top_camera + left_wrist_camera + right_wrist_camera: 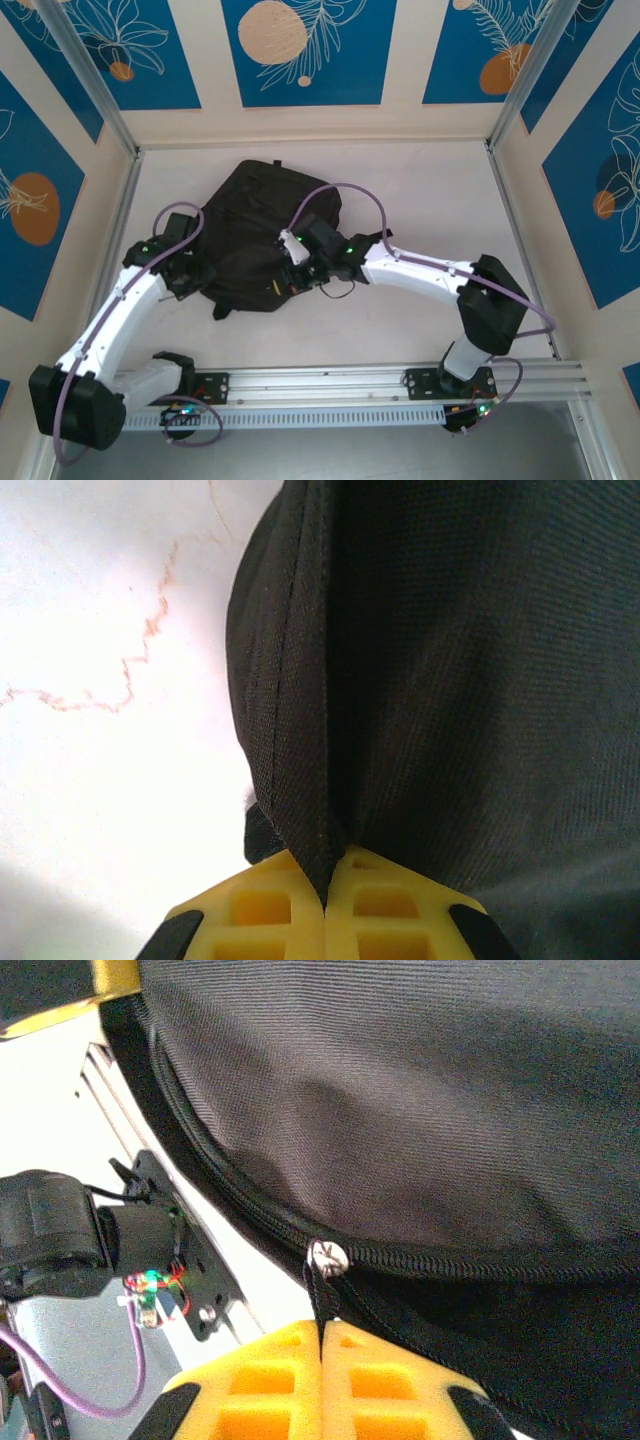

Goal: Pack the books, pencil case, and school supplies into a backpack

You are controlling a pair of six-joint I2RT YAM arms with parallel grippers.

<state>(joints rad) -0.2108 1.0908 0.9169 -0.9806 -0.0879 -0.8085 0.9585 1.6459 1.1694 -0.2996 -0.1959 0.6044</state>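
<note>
The black fabric backpack [262, 232] lies flat in the middle of the white table. My left gripper [196, 276] is at its left edge; in the left wrist view the yellow fingers [262, 910] are shut on a fold of the backpack's fabric [300, 780]. My right gripper [300, 268] is over the backpack's near right part. In the right wrist view it [322, 1335] is shut on the black zip pull [320, 1295] hanging from the silver slider [326, 1256]. The books, pencil case and school supplies are out of view.
An aluminium rail [330, 385] carrying both arm bases runs along the near edge. Blue-panelled walls and metal posts [95, 85] close in the table on three sides. An arm base with a green light [150, 1282] stands on the rail.
</note>
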